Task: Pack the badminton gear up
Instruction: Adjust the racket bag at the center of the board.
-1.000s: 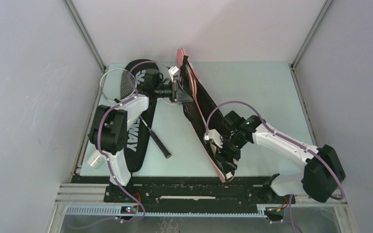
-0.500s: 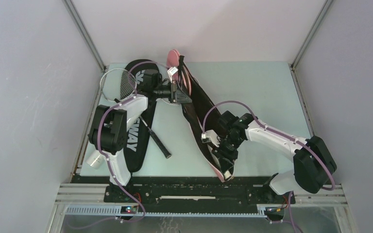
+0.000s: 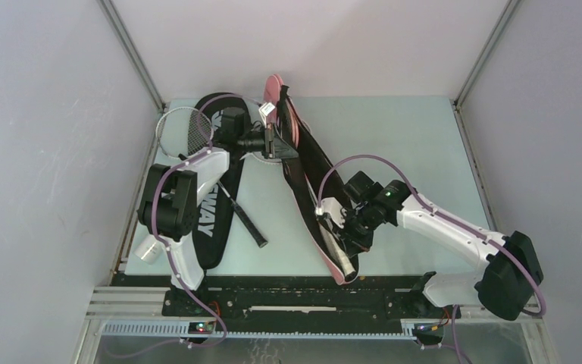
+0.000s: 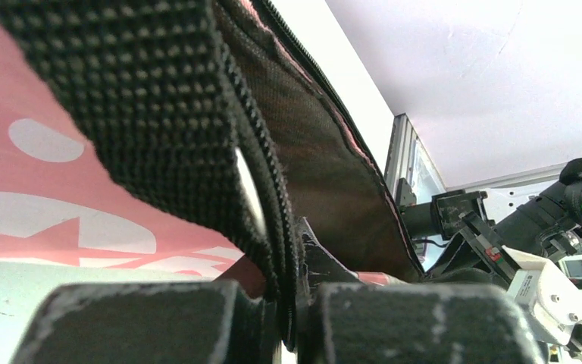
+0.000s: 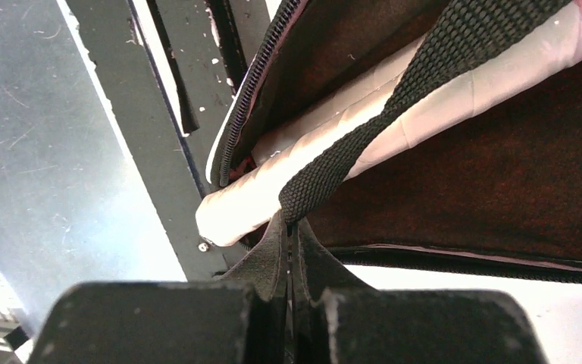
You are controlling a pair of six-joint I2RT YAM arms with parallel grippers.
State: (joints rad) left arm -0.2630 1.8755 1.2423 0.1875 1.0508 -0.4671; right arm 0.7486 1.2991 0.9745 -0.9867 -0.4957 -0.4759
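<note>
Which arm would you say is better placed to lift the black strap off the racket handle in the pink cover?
Right, likely: the right gripper pinches the black strap beside the white handle, while the left gripper holds the pink cover at its far end.

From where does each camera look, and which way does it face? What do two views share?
Top external: above and behind, facing down on the pale table; left arm and right arm show whole, left gripper and right gripper on the open pink racket cover.
Left wrist: on the left arm, facing along its shut fingers pinching that cover's edge; the right arm shows beyond.
Right wrist: facing along its shut fingers, which pinch the black woven strap over a white-wrapped racket handle.
Shared: both wrist views show the cover's dark lining.
</note>
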